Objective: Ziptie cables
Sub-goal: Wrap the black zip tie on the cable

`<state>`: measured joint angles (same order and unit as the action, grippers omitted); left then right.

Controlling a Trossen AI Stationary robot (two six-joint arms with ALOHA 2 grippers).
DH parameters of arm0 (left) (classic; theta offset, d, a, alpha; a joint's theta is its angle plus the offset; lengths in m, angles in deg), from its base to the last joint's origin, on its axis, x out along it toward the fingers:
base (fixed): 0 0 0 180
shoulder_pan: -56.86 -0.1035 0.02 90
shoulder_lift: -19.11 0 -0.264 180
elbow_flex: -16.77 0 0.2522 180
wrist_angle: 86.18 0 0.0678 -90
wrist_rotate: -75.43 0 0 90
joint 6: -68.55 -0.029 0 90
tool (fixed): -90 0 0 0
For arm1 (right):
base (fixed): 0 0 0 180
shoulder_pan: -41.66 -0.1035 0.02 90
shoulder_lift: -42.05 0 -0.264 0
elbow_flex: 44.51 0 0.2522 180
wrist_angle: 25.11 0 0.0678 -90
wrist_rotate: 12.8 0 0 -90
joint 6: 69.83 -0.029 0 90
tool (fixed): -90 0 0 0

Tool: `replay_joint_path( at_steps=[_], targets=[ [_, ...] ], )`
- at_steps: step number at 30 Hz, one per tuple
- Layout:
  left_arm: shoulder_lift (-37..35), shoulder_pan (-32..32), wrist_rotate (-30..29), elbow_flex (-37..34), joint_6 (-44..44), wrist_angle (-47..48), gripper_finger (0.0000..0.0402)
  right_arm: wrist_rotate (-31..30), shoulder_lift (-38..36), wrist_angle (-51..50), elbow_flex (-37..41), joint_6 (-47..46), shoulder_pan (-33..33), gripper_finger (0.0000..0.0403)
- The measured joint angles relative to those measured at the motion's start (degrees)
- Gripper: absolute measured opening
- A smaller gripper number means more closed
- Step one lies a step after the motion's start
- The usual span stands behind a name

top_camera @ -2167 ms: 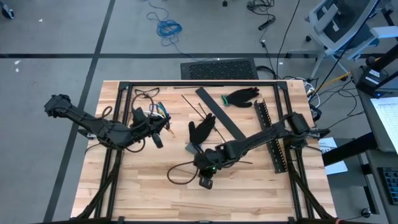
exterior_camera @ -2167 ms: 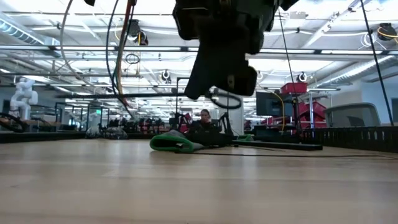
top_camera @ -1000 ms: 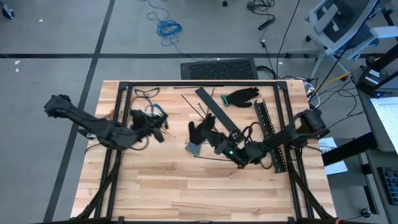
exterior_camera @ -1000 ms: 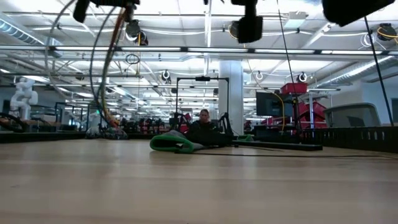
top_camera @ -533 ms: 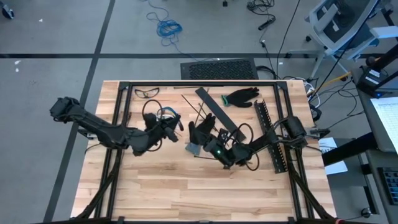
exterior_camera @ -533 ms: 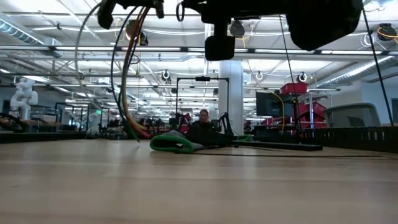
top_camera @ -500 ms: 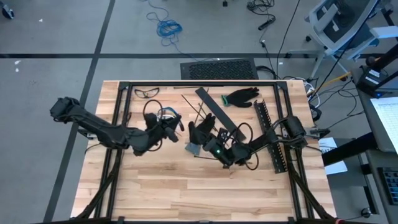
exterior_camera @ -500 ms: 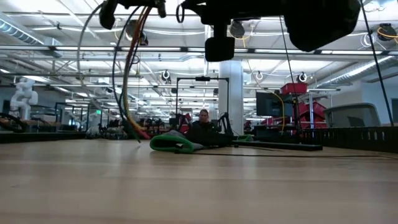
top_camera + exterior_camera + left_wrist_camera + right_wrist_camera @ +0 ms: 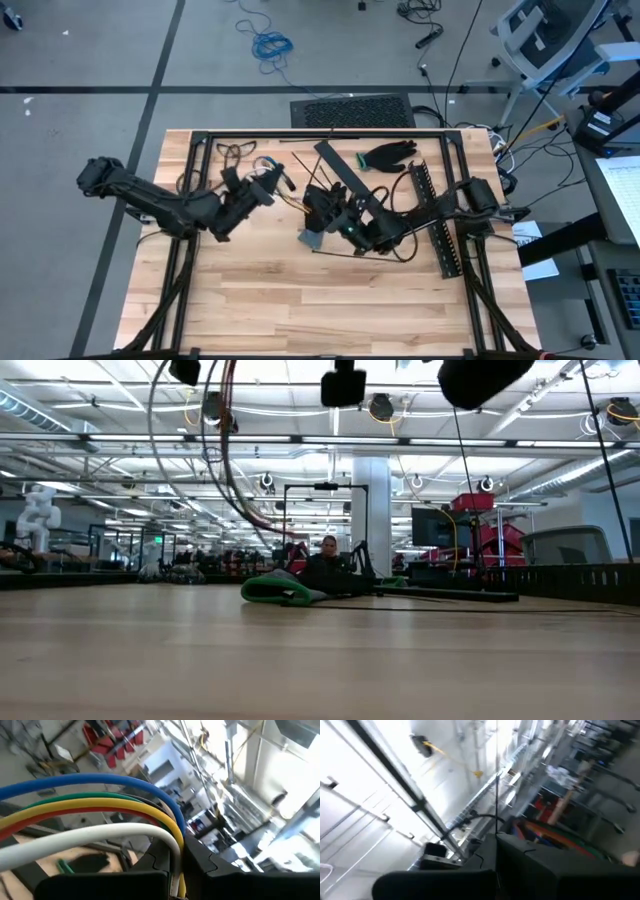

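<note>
The cables (image 9: 100,802), blue, green, yellow, red and white wires, arch up from my left gripper (image 9: 177,857), which is shut on them. In the high view that gripper (image 9: 270,183) hovers over the table's far left part. The cables (image 9: 215,470) hang in a loop clear of the wood in the low view. My right gripper (image 9: 348,224) hovers mid-table above a black glove (image 9: 322,208) and is shut on a thin black ziptie strip (image 9: 496,780). My left gripper pinches the bunched wires (image 9: 176,851) between its two fingers, where the arch bends down into them. The cables curve away in a slack loop, lifted off the table. My right gripper pinches the thin black strip (image 9: 496,831) between its shut fingers. The strip runs straight out beyond the fingertips.
A second black glove (image 9: 386,155), a flat black bar (image 9: 352,185) and a black slotted strip (image 9: 436,218) lie on the far right. Glasses (image 9: 236,150) lie at the far left. Thin black sticks (image 9: 340,252) lie mid-table. The near half of the wood (image 9: 320,310) shows bare.
Both grippers have risen. My left gripper has gone toward the table's right and far edges and rolled, swinging the cable loop up off the table. My right gripper has gone toward the table's left and then its far edge, carrying the thin strip.
</note>
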<state>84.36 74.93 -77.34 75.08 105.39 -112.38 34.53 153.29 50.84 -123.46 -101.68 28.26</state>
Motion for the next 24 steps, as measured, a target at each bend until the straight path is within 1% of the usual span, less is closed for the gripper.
replay_joint_path(
  at_steps=[2,4,6,7,9,10,11,12,14,16,17,19,22,24],
  targets=[
    [-1.37,-0.08,-1.15,0.00,-1.95,-0.45,0.0024,1.90,-1.77,-0.01,0.00,3.03,0.53,0.0000],
    [-2.40,-0.49,-0.46,0.00,-2.02,-2.40,0.0024,5.52,-3.81,-0.03,0.00,5.80,1.36,0.0000],
    [-2.63,-1.49,4.85,0.00,-1.04,-5.60,0.0024,7.35,-5.25,-0.26,-0.02,6.40,2.17,0.0000],
    [-2.61,-2.41,10.23,0.00,-0.73,-7.30,0.0024,7.85,-5.71,-0.62,-0.01,6.73,2.58,0.0000],
    [-2.61,-4.75,24.05,0.08,2.06,-9.91,0.0024,10.34,-6.36,-1.44,0.00,7.41,3.58,0.0000],
    [-2.56,-5.82,28.19,0.36,4.95,-10.12,0.0024,11.20,-6.81,-2.15,0.00,7.42,3.93,0.0000],
    [-2.42,-6.64,30.18,0.66,7.71,-10.27,0.0024,11.80,-7.29,-3.02,-0.03,7.39,4.18,0.0000],
    [-2.39,-7.32,30.60,0.75,8.93,-10.31,0.0024,12.28,-7.83,-4.42,-0.14,7.52,4.42,0.0000],
    [-2.35,-8.46,31.48,0.76,7.54,-10.42,0.0024,13.11,-8.56,-7.91,-1.05,8.69,4.54,0.0000],
    [-2.39,-9.47,32.74,0.76,7.39,-10.76,0.0024,14.66,-8.66,-8.68,-2.54,10.61,4.66,0.0000],
    [-2.42,-10.06,33.73,0.79,6.32,-11.17,0.0024,16.11,-8.68,-8.44,-3.62,11.10,4.74,0.0000],
    [-2.42,-10.90,36.86,0.81,0.83,-12.54,0.0024,18.51,-8.78,-9.12,-6.13,11.84,4.75,0.0000],
    [-2.42,-12.55,42.77,0.81,-6.47,-15.09,0.0024,19.17,-8.87,-11.40,-8.71,13.11,4.78,0.0000],
    [-2.42,-13.80,46.46,0.83,-9.64,-17.66,0.0024,19.24,-8.81,-11.82,-9.53,13.36,4.78,0.0000]
  ],
)
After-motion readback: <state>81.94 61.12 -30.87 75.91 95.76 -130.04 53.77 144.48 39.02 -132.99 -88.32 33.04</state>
